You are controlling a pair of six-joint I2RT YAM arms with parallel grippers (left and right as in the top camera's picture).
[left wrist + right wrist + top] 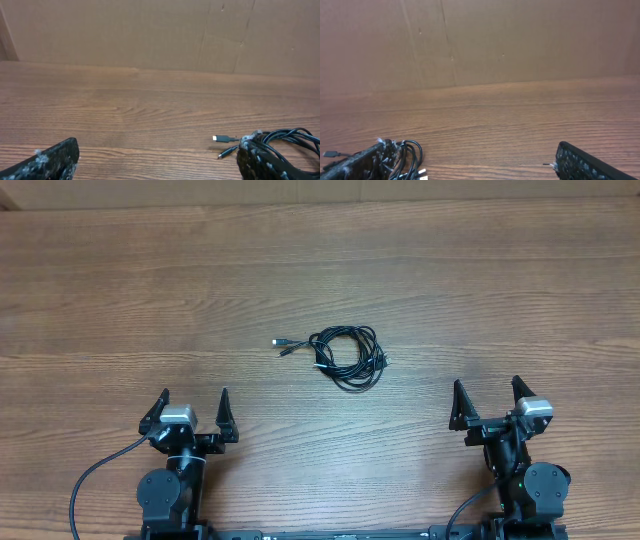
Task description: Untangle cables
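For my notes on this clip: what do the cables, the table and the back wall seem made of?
Cables: thin black cords, likely plastic or rubber jacket, slightly glossy; the plug tips look like silvery metal. Table: wood or wood-look laminate, going by the grain; matte. Back wall: probably cardboard, brown with creases and seams.

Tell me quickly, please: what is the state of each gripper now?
Left gripper: open, holding nothing.
Right gripper: open, holding nothing.
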